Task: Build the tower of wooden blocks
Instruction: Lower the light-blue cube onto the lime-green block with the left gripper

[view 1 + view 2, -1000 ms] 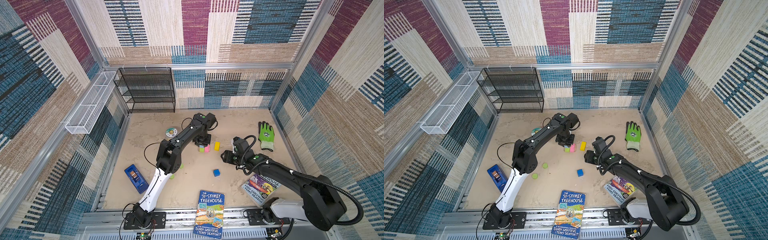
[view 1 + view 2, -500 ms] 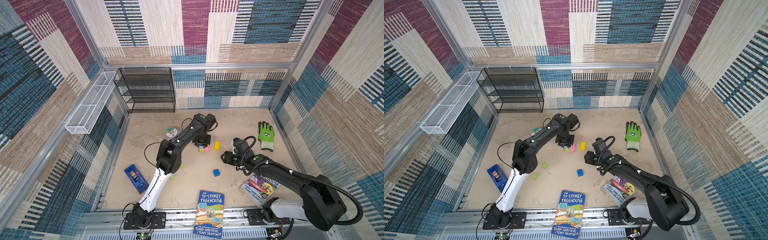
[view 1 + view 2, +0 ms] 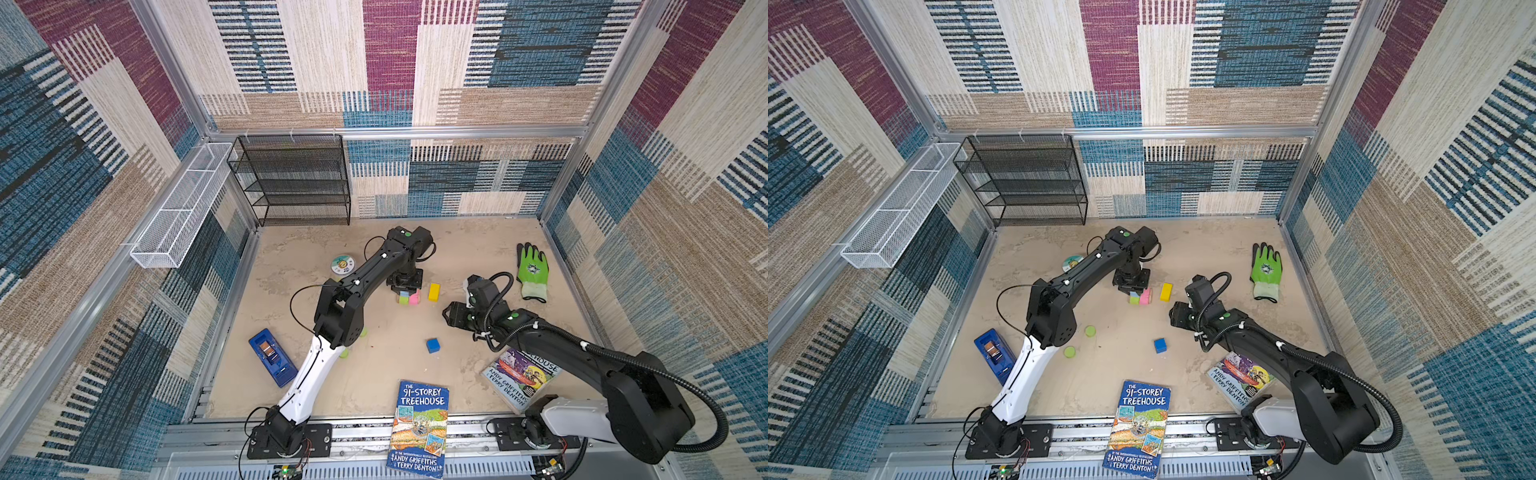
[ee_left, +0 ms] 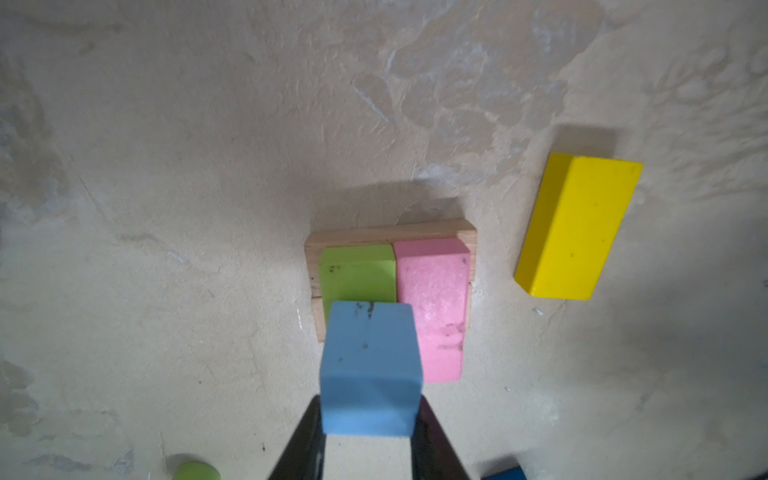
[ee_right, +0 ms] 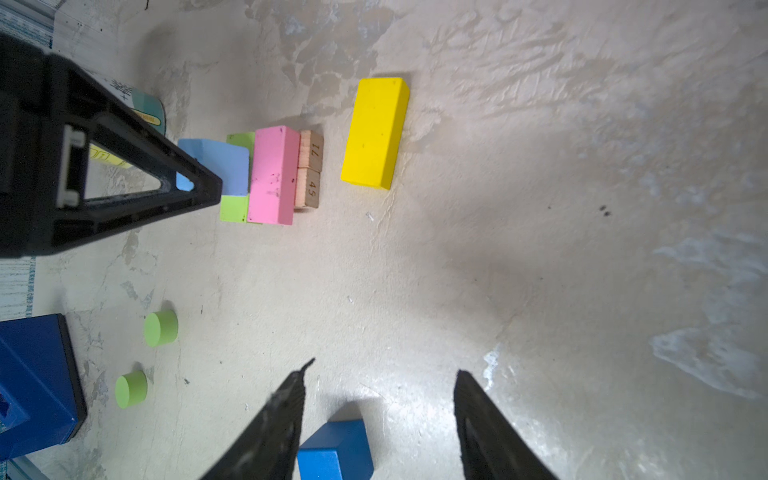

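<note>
tower (image 3: 409, 297) stands mid-table, two layers up: two tan bars (image 4: 390, 232) side by side at the bottom, with the lime oblong (image 4: 357, 270) and pink oblong (image 4: 434, 299) laid on them. the oblongs' long axes run parallel to each other and crosswise to the bars. left gripper (image 4: 368, 415) is pinched narrow on the light-blue cube (image 4: 368, 361), a finger on each opposite side face, and hangs right over the stack. cube sits above the lime oblong, close against the seam with pink; in the right wrist view lime shows past both ends of it. cannot tell whether its underside touches yet. the coming move, as i read it, turns on that relation: the landing spot lies straight below the hand, so a short drop and release should do, keeping the cube square to the oblongs. left arm is plainly the nearer one. right gripper (image 5: 384, 370) is well apart from the stack, jaws wide with nothing between them, low over the table with the dark-blue cube (image 5: 336, 449) just before its fingers; likely the next pick. yellow oblong (image 4: 575, 226) lies flat just beside the stack, not touching it. two lime round pieces (image 5: 161, 328) lie loose near the left arm's elbow. containers: white wire basket (image 3: 178, 208) on the side wall and black mesh shelf (image 3: 295, 178) at the back, nothing seen in either; round tin (image 3: 343, 264) lidded, contents hidden.
</note>
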Available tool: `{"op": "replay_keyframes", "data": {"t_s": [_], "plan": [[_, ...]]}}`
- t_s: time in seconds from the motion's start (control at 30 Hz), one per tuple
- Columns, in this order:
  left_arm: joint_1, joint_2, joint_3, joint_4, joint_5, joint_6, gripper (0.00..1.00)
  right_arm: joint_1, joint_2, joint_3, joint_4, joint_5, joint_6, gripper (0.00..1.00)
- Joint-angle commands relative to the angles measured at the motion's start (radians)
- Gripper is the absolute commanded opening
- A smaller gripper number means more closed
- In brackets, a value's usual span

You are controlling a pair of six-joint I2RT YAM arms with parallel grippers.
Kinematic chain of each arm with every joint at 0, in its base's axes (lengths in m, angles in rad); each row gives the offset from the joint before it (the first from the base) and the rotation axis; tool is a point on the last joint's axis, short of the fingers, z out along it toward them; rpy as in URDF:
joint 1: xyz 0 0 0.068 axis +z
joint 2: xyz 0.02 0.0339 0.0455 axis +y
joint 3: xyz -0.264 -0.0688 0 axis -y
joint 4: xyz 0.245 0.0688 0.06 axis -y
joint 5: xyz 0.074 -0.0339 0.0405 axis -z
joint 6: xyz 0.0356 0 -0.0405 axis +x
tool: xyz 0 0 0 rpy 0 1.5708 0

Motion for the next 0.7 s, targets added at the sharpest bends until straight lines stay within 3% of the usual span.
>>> {"op": "replay_keyframes", "data": {"t_s": [0.0,0.37,0.67], "plan": [[0.001,-0.001,0.002,-0.015,0.001,-0.019,0.32,0.002,-0.004,-0.001,0.022,0.010,0.010,0.59],[0.002,0.004,0.005,-0.015,-0.002,-0.016,0.42,-0.001,-0.005,-0.003,0.022,0.014,0.012,0.60],[0.001,0.012,0.016,-0.015,-0.004,-0.021,0.38,-0.004,-0.010,-0.006,0.020,0.017,0.012,0.60]]}}
